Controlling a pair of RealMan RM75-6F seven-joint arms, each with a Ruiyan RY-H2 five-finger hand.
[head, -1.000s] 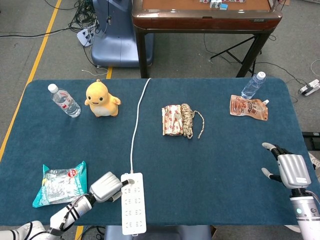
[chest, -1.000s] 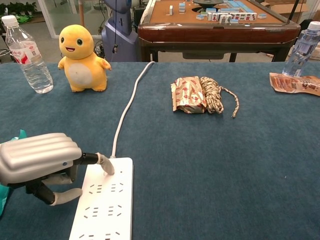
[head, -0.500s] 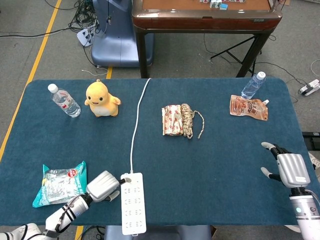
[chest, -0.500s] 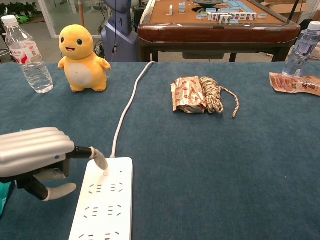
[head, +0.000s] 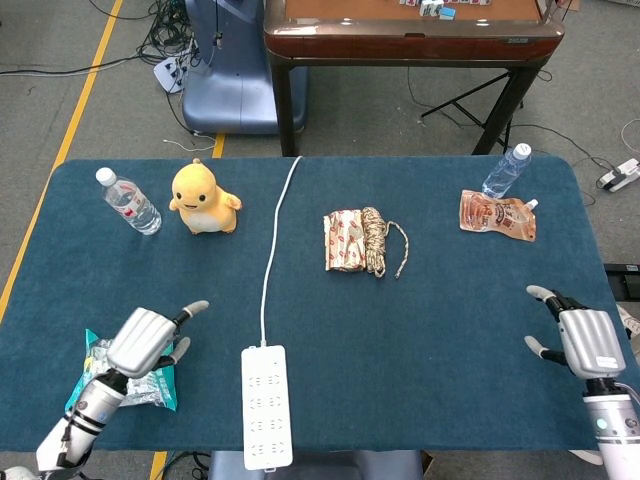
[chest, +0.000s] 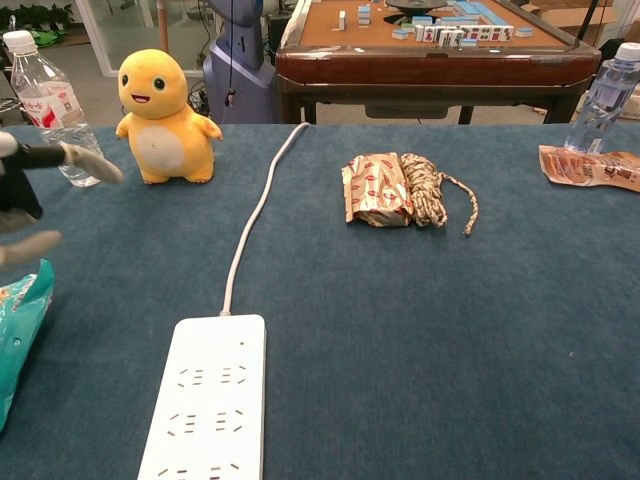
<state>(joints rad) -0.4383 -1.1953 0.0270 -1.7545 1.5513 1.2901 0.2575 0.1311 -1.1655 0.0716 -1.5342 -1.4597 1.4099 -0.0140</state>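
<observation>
Power strip (head: 267, 405): laid flat at the near edge of the blue table (head: 450, 330), sockets up, untouched; its white cable (head: 272, 240) is run away from it to the far edge
Left hand (head: 150, 338): raised over the near left of the table with the fingers (head: 192, 308) spread and nothing held; it is placed just above the teal packet (head: 110, 372) and apart from the power strip, to that strip's left; in the chest view only fingertips are seen at the left border
Teal packet: laid flat at the near left, partly covered by the left hand in the head view
Right hand (head: 580, 340): held at the near right edge of the table, fingers apart, nothing grasped, well apart from every object
Patterned pouch (head: 342, 240): set at the middle of the table, with a coil of rope (head: 377, 240) touching its right side
Yellow plush toy (head: 204, 198): stood upright at the far left, just left of the cable
Water bottle (head: 127, 201): placed beside the plush toy, further left
Orange pouch (head: 497, 215): laid flat at the far right, with a second bottle (head: 506, 171) just behind it
Wooden table (head: 410, 30): seen beyond the blue table, small tiles on its top
</observation>
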